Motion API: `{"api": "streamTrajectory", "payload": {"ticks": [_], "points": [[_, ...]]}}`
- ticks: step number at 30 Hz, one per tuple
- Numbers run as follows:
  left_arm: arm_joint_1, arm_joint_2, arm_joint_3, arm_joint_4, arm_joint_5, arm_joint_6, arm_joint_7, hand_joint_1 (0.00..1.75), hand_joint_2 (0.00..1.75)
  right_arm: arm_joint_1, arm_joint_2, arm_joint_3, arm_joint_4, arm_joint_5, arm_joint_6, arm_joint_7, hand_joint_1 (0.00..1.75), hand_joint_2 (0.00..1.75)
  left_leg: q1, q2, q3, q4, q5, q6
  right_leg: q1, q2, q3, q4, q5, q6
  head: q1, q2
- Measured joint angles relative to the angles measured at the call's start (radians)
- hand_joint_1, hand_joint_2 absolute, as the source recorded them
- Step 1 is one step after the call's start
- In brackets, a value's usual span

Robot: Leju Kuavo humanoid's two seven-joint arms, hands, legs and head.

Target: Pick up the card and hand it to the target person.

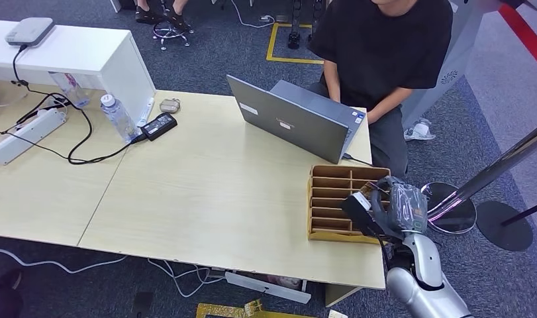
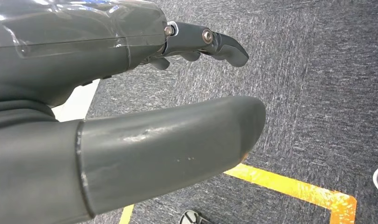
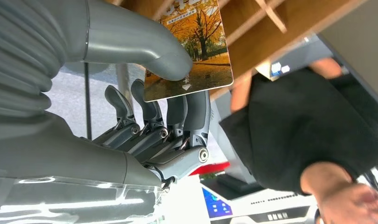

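The right hand (image 3: 145,116) pinches the card (image 3: 191,46) between thumb and fingers — the card's far end is beside the wooden slotted organizer (image 1: 332,199). Beyond it sits the person (image 1: 385,53) at a laptop (image 1: 289,122). The left hand (image 2: 131,116) hangs over carpet, fingers apart, holding nothing.

The right hand (image 1: 385,205) sits at the wooden slotted organiser (image 1: 332,199); the open laptop (image 1: 292,122) stands just beyond it, the person (image 1: 385,59) behind that. Bare bench (image 1: 206,192) lies leftward.
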Motion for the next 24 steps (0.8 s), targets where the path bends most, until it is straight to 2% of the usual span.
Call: {"api": "streamTrajectory", "payload": {"ticks": [8, 13, 18, 24], "points": [[0.000, 0.000, 0.000, 0.000, 0.002, 0.007, 0.001, 0.00, 0.00, -0.004, -0.045, -0.022, -0.111, -0.020, -0.010, 0.009, 1.40, 1.75, 0.000, 0.000, 0.000, 0.000, 0.000, 0.000, 0.000, 0.000, 0.000, 0.000, 0.000, 0.000, 0.000, 0.000], [0.000, 0.000, 0.000, 0.000, 0.003, 0.009, 0.006, 0.00, 0.00, -0.009, -0.066, -0.040, -0.164, -0.020, -0.024, 0.022, 1.46, 1.75, 0.000, 0.000, 0.000, 0.000, 0.000, 0.000, 0.000, 0.000, 0.000, 0.000, 0.000, 0.000, 0.000, 0.000], [-0.001, 0.000, -0.001, 0.000, 0.003, 0.008, 0.012, 0.00, 0.00, -0.027, -0.074, -0.051, -0.189, -0.026, -0.033, 0.024, 1.45, 1.75, 0.000, 0.000, 0.000, 0.000, 0.000, 0.000, 0.000, 0.000, 0.000, 0.000, 0.000, 0.000, 0.000, 0.000], [-0.001, 0.000, -0.006, 0.000, -0.001, 0.005, 0.012, 0.00, 0.00, -0.096, -0.065, -0.051, -0.158, -0.058, -0.035, -0.021, 1.46, 1.75, 0.000, 0.000, 0.000, 0.000, 0.000, 0.000, 0.000, 0.000, 0.000, 0.000, 0.000, 0.000, 0.000, 0.000]]}}
